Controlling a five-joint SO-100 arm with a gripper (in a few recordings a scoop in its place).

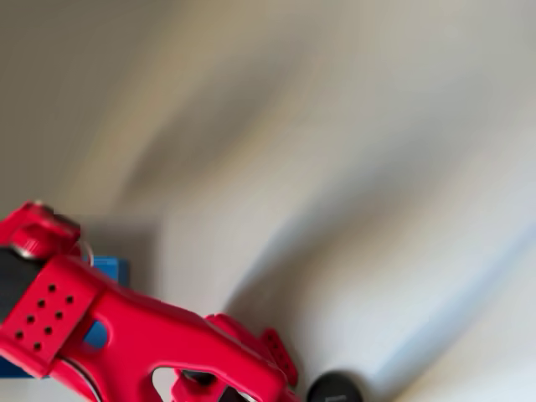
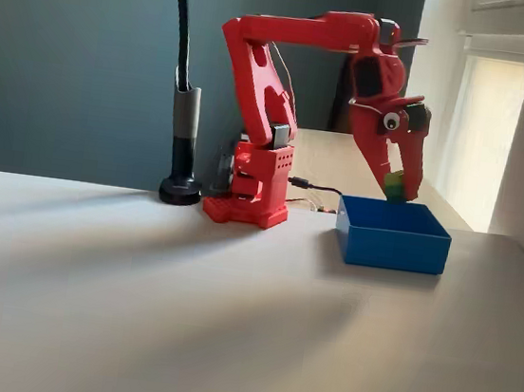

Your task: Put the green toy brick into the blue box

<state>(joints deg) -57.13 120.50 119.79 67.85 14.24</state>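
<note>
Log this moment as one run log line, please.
phase: carry | gripper: shut on green toy brick | position: above blue box, brick not yet released | table: black lamp base beside arm base

You had one red arm [image 2: 284, 94] on the table [image 2: 180, 320], with one gripper [image 2: 399, 189] at its end, over the right side of the fixed view. One green toy brick [image 2: 393, 184] sat between its two fingers. There was one blue box [image 2: 392, 235], to the right of the arm's base; in the overhead view one blue corner [image 1: 109, 270] of it showed at the left, behind the arm. One black stand [image 2: 184, 139] with a round foot stood just left of the base at the far edge of the table, and one dark cable [image 2: 182, 14] rose from it.
</note>
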